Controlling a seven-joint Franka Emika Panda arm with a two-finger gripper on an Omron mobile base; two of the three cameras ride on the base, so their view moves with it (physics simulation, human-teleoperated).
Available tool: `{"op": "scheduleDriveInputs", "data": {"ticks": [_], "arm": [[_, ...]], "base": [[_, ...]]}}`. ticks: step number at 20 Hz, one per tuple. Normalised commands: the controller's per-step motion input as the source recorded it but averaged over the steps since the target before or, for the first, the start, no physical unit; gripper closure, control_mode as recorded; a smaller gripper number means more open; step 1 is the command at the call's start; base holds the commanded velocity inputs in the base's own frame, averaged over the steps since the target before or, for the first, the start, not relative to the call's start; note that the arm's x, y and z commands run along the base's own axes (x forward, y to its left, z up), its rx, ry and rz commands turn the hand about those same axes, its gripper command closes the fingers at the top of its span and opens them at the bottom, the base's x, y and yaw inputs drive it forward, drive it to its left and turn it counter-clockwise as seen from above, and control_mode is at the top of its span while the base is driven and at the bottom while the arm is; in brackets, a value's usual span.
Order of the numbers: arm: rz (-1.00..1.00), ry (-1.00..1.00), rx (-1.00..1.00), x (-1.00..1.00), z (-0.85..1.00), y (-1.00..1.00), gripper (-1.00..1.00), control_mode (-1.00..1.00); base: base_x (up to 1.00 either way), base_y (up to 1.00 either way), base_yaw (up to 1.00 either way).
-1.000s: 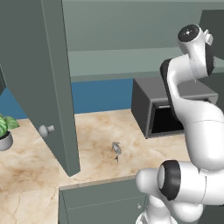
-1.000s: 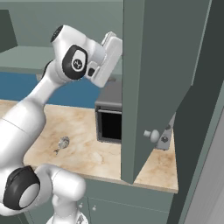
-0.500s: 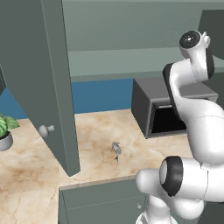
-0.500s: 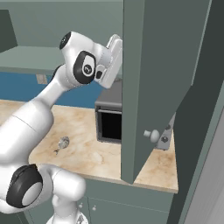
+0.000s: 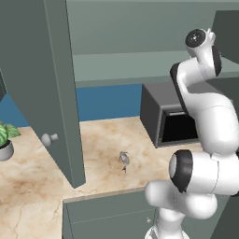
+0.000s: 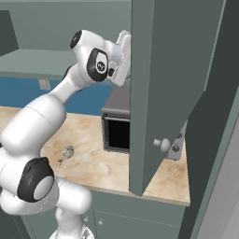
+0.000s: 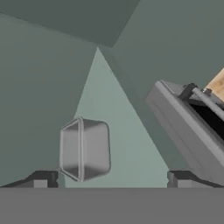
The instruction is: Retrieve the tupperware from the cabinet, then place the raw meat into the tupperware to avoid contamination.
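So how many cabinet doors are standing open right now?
2: the left door swung out over the counter near the plant, the right door swung out in front of the microwave. Others may be out of frame.

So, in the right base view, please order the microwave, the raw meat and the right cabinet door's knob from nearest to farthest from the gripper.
1. Microwave, directly below the gripper.
2. Knob, lower right, on the open door.
3. Raw meat, lower left, on the counter.
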Motion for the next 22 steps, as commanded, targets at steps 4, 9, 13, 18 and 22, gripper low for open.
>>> {"op": "scheduleDriveInputs", "data": {"ticks": [4,9,13,18,22], "arm": [[0.05,0.00,-0.01,0.46,0.00,0.00,-1.00,-1.00],[0.01,0.05,-0.02,0.36,0.10,-0.01,-1.00,-1.00],[-0.02,0.07,-0.04,0.34,0.09,-0.05,-1.00,-1.00],[-0.02,0.00,-0.01,0.29,-0.02,-0.11,-1.00,-1.00],[-0.05,0.00,0.00,0.18,-0.07,-0.10,-1.00,-1.00]], "base": [[0.00,0.00,0.00],[0.00,0.00,0.00],[0.00,0.00,0.00],[0.00,0.00,0.00],[0.00,0.00,0.00]]}}
